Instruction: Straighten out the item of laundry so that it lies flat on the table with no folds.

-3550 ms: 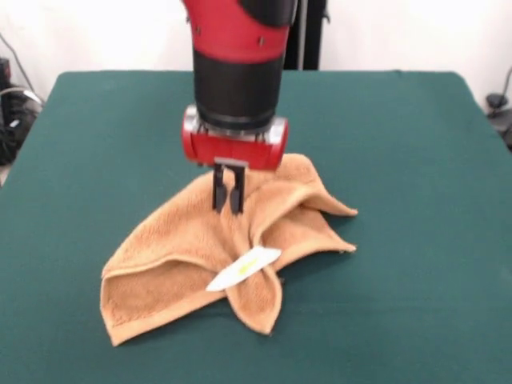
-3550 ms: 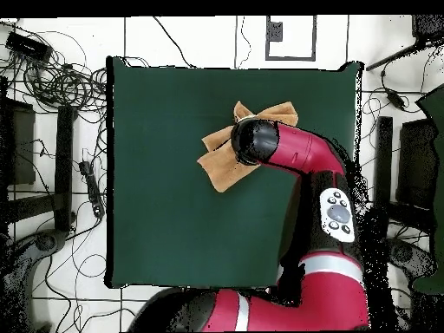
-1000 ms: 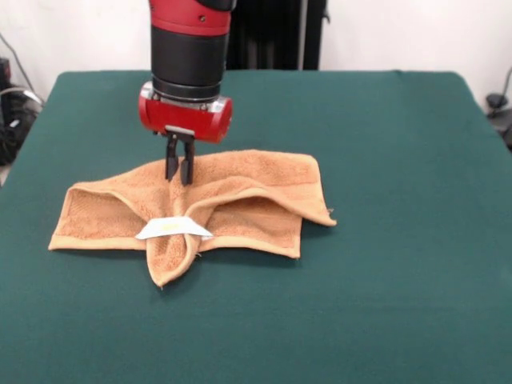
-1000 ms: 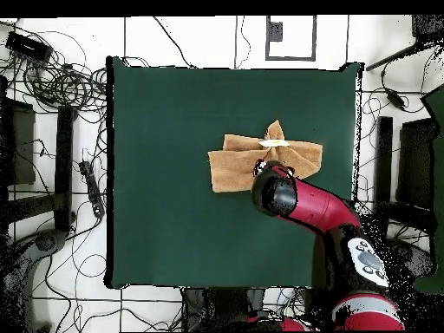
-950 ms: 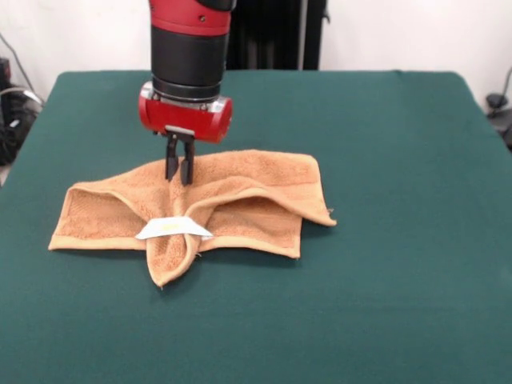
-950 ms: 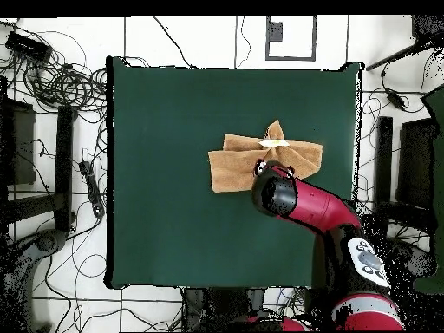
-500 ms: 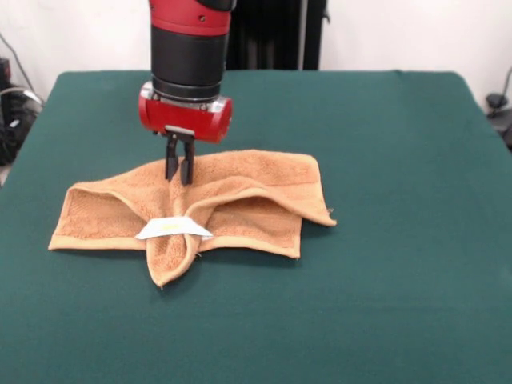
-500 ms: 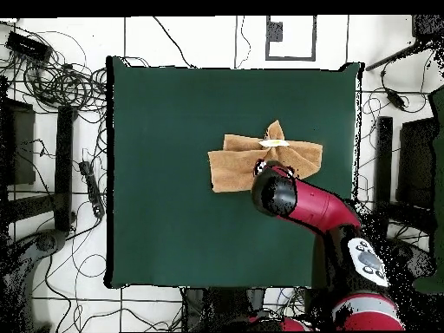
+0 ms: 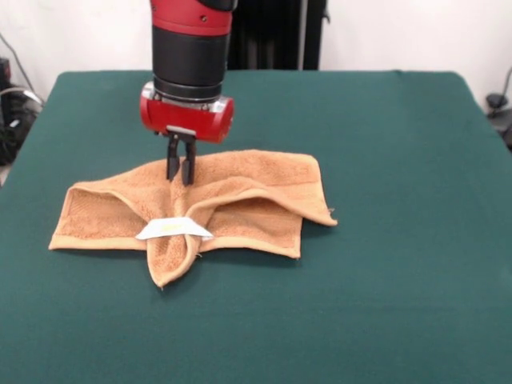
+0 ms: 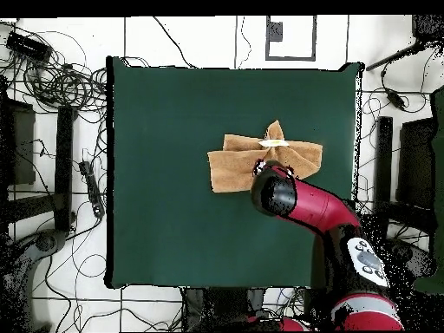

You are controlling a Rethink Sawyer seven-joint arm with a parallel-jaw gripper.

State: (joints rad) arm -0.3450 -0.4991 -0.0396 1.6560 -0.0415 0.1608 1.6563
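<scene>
The item of laundry (image 9: 240, 200) is an orange-tan towel lying left of the middle of the green table (image 9: 400, 160). It is spread wide, but its front edge is doubled over into two flaps. A narrow tongue with a white tag (image 9: 172, 229) sticks out towards the front. My gripper (image 9: 181, 178) comes straight down onto the middle of the towel's far part, its fingers (image 9: 171, 166) close together and shut on a raised ridge of cloth. Seen from overhead, the towel (image 10: 234, 169) shows with its tag (image 10: 274, 142), and the red arm (image 10: 299, 204) hides the gripper.
Wide stretches of green table (image 10: 173, 130) surround the towel on all sides. Cables (image 10: 52, 78) and dark stands (image 10: 65, 165) lie on the floor past the table's edges. A black post (image 9: 276, 36) rises behind the table's far edge.
Over 3.5 s, in the front view my gripper dragged the bunched towel left and towards the far side, spreading it wider. Over the last second almost nothing has moved.
</scene>
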